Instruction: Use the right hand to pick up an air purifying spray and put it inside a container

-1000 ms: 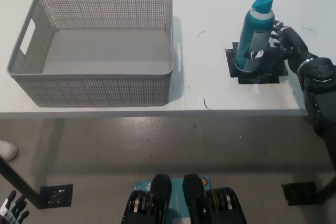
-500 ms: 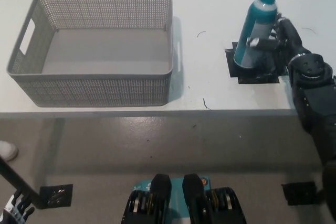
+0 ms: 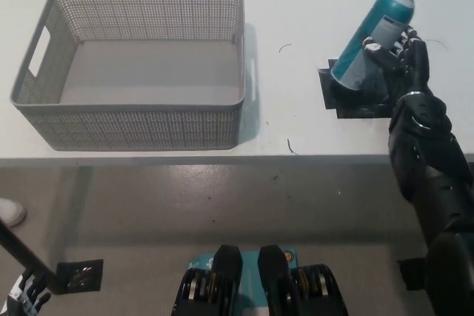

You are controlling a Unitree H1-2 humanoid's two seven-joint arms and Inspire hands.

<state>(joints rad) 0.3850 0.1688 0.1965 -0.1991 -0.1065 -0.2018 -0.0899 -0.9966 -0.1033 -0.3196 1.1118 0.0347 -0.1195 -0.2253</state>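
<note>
Your left hand point(image 3: 22, 291) hangs low at the bottom left, off the tabletop point(image 3: 296, 5), and its fingers stand open. The grey mesh container point(image 3: 133, 120) sits open and empty on the left of the tabletop, well apart from the work. At the right, your right hand point(image 3: 400, 61) has its fingers point(image 3: 378, 51) wrapped round the teal air purifying spray point(image 3: 374, 31), which leans top-right over the black mat point(image 3: 361, 101). Firm up the hold low on the body, bring the can upright, raise it above the container's rim, then carry it left.
</note>
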